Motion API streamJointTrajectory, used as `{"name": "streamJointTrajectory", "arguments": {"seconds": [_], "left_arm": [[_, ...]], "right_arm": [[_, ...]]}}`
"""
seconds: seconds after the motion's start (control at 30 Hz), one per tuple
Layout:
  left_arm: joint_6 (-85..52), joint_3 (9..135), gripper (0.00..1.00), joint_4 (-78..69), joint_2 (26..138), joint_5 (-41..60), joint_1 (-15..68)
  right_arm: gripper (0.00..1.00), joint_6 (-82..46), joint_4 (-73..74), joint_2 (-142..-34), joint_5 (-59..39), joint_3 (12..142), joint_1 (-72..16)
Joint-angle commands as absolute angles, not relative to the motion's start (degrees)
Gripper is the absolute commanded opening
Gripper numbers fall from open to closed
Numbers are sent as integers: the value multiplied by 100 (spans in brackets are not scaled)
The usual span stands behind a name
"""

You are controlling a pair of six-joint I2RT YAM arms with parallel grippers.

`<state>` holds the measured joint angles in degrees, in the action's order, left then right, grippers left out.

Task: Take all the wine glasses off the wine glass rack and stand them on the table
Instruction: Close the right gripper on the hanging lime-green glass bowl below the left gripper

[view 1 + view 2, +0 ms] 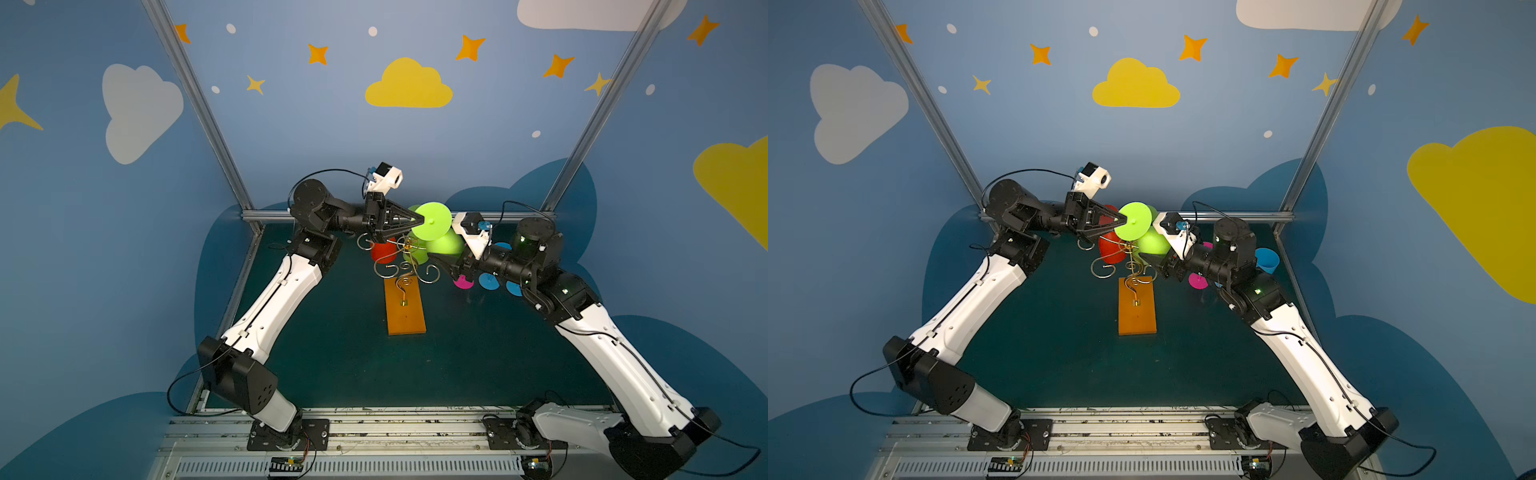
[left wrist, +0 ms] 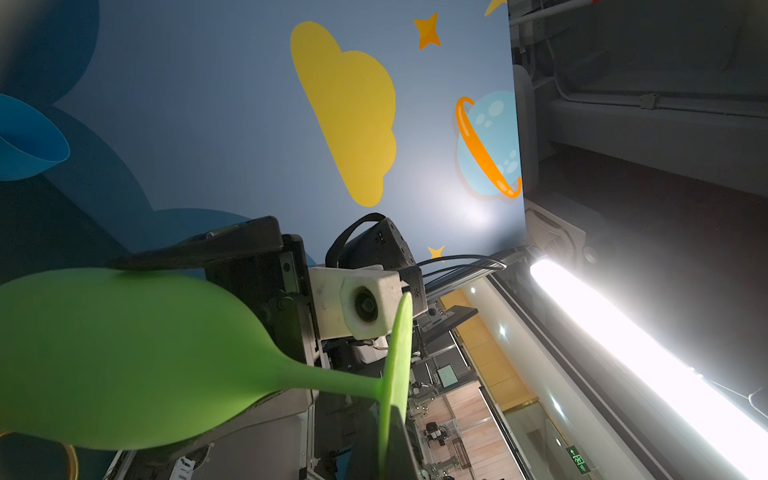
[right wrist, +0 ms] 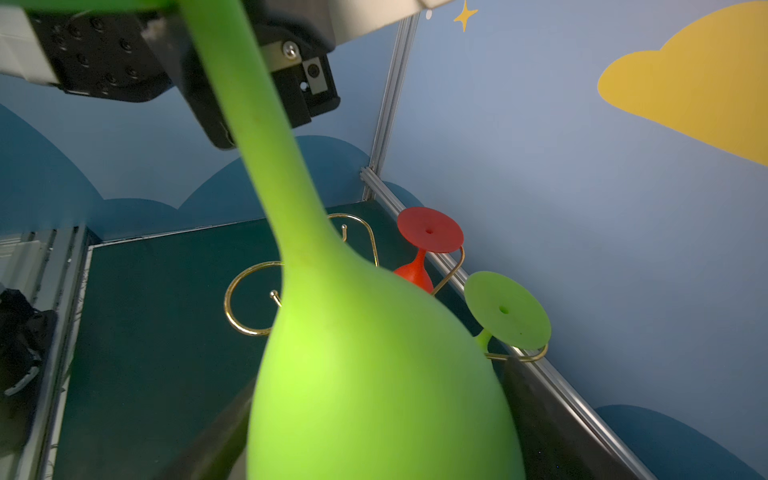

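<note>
Left pincer (image 1: 417, 219): shut on the foot of the green wine glass (image 1: 435, 221).
Right pincer (image 3: 378, 386): wide astride its bowl; grip unclear.
Glass: above the wine glass rack (image 1: 405, 307), seemingly unhooked.
Remaining: carry it clear.

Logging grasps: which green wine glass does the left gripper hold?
The tilted green glass, foot pinched by the left gripper; the other green glass hangs on the rack.

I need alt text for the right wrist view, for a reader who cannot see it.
A lime green wine glass fills the frame, its bowl between the fingers of the right claw and its stem running out of frame. Behind it, the gold wire rack holds a red glass and another green glass, both foot up.
</note>
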<state>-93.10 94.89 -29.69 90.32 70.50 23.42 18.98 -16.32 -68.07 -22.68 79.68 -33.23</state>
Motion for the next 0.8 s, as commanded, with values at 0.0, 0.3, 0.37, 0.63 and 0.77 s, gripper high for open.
{"name": "streamJointTrajectory", "arguments": {"seconds": [0.0,0.3,0.37,0.63,0.77], "left_arm": [[-9301,9442,3,-3257,8862,7024,2364],[-8647,9482,52,-2743,8833,6880,2329],[-8238,9490,60,-2409,8803,6834,2282],[-3410,9792,62,784,8333,4971,2316],[-1474,9011,60,81,7853,3903,2537]], "right_arm": [[67,1795,-1641,-6661,-2102,7990,-3393],[45,1262,-2118,-6265,-1723,7950,-3456],[42,1088,-2383,-6159,-1505,7990,-3454],[37,277,-4386,-6081,-588,8741,-3459],[35,34,-5099,-6130,-658,9118,-3455]]}}
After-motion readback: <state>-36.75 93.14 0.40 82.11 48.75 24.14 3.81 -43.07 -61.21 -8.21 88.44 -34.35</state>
